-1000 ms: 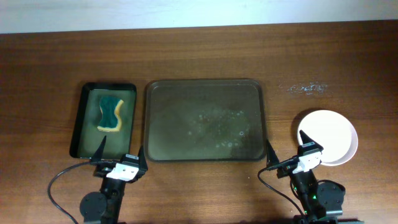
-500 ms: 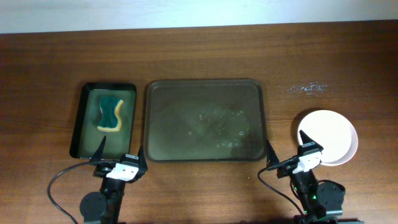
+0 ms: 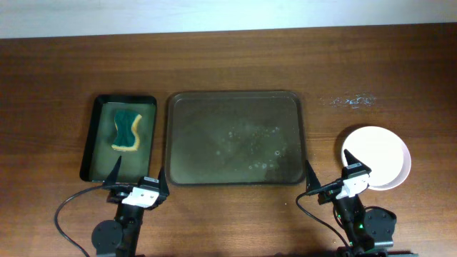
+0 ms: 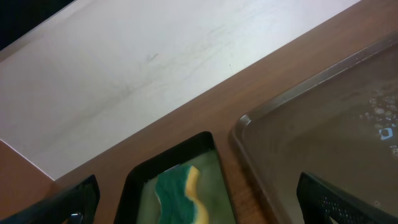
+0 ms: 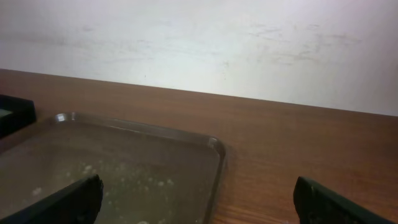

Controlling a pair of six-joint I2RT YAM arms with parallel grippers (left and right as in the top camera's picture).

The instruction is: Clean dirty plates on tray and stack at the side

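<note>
The large brown-grey tray (image 3: 178, 143) lies mid-table with only foam specks and water on it, no plates. It also shows in the left wrist view (image 4: 323, 118) and the right wrist view (image 5: 124, 162). White plates (image 3: 382, 153) sit stacked on the table at the right; how many I cannot tell. My left gripper (image 3: 138, 178) is open and empty at the front edge, below the narrow tray. My right gripper (image 3: 332, 175) is open and empty, its right finger over the plates' near rim. In the wrist views the left jaws (image 4: 199, 205) and right jaws (image 5: 199, 202) are spread wide.
A narrow black tray (image 3: 91, 143) with a green inside stands left of the big tray and holds a green-and-yellow sponge (image 3: 127, 130); the sponge also shows in the left wrist view (image 4: 180, 196). White specks (image 3: 351, 101) mark the table at the right back.
</note>
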